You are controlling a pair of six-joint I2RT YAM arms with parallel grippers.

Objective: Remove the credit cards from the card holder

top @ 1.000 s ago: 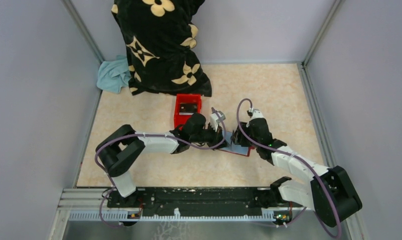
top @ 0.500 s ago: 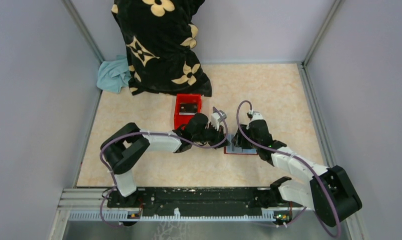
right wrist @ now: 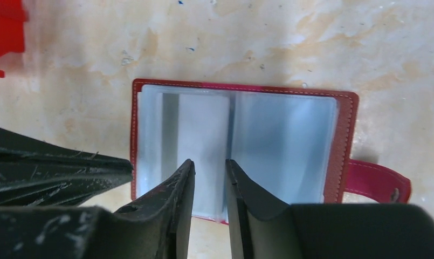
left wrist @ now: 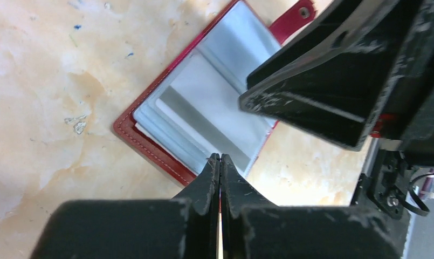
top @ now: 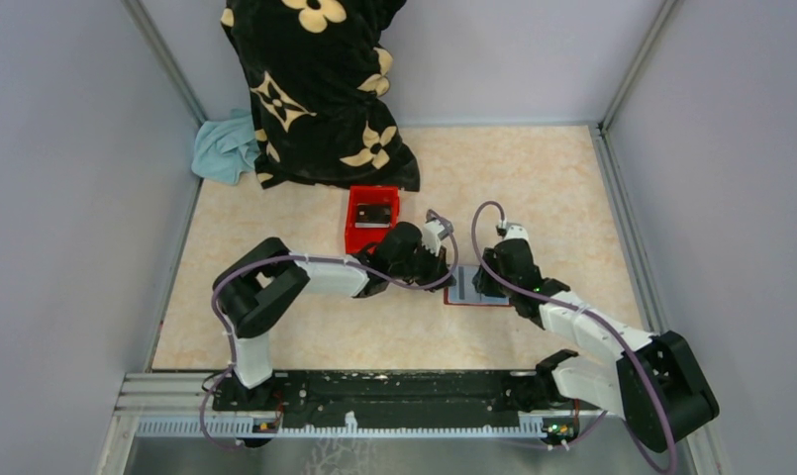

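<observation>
Overhead, the card holder (top: 470, 289) lies open between my left gripper (top: 442, 265) and right gripper (top: 485, 281). Left wrist: jaws clenched on nothing visible, holder just ahead. Right wrist: jaws slightly parted, empty, above its spine. The credit cards (right wrist: 201, 129) look thin, stiff and slick, so I'd pinch an exposed edge.

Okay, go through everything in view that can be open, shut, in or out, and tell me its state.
card holder, lying open, sleeves up.
clasp strap, undone, sticking out sideways.
credit cards, some inside the clear sleeves, some out in the red box.
left gripper, shut, tips at the holder's edge.
right gripper, slightly open above the holder's middle fold.
red box, open-topped, cards inside.
</observation>
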